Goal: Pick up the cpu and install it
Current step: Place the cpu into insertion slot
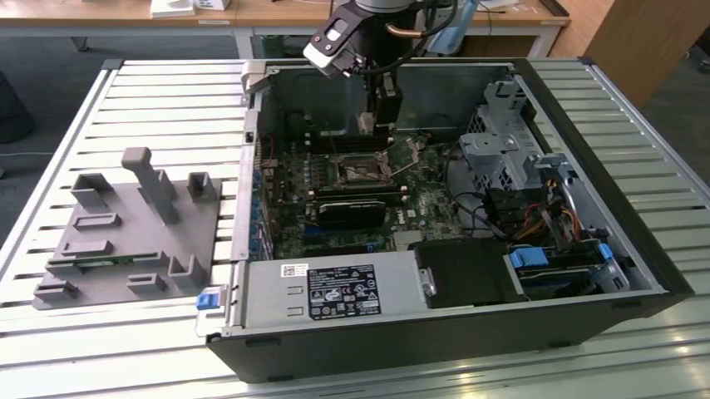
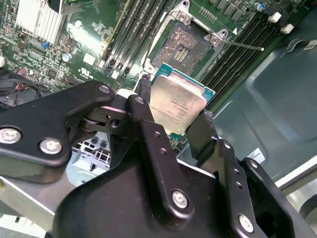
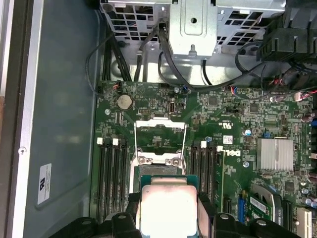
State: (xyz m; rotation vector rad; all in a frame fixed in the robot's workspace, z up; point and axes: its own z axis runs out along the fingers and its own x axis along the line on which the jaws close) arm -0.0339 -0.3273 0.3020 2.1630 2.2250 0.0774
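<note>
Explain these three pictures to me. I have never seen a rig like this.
The exterior view looks from outside at a robot arm reaching into an open computer case lying on a slatted table. On the exterior view's left sits a grey fixture tray. The two wrist views come from cameras riding on the arm, looking past its gripper. Its two black fingers clamp the cpu, a flat silvery square, by opposite edges. It is held over the green motherboard, near the open socket, not seated in it.
</note>
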